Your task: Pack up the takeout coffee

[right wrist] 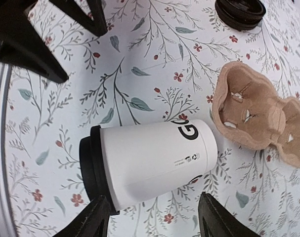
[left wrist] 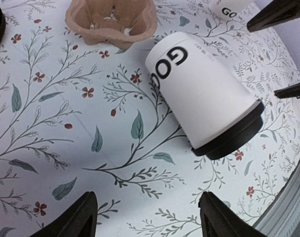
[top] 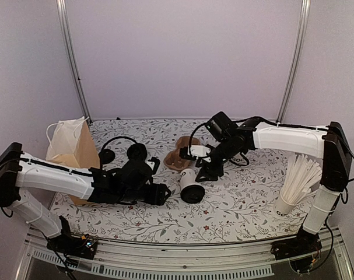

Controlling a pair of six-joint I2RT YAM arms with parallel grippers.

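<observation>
**Spotter:** Where's the cup?

**Me:** I see the takeout coffee (top: 191,185) on its side mid-table on the flowered cloth (top: 235,204). It's smooth white paper, with its round black lid facing the near edge.

**Spotter:** And the arms?

**Me:** Both reach in low. The left gripper (left wrist: 150,222) has its jaws spread with nothing between them, and the cup lies ahead. The right gripper (right wrist: 154,222) is spread too, tips at the cup's flank. I can't tell if they touch.

**Spotter:** Anything in the way?

**Me:** A moulded brown pulp carrier (top: 179,154) sits just behind the cup. Two loose black lids (top: 136,151) lie further left, and a paper bag (top: 72,146) stands beyond them.

Pale lilac walls (top: 182,58); floral tablecloth (top: 241,204); metal uprights (top: 72,58).
</observation>
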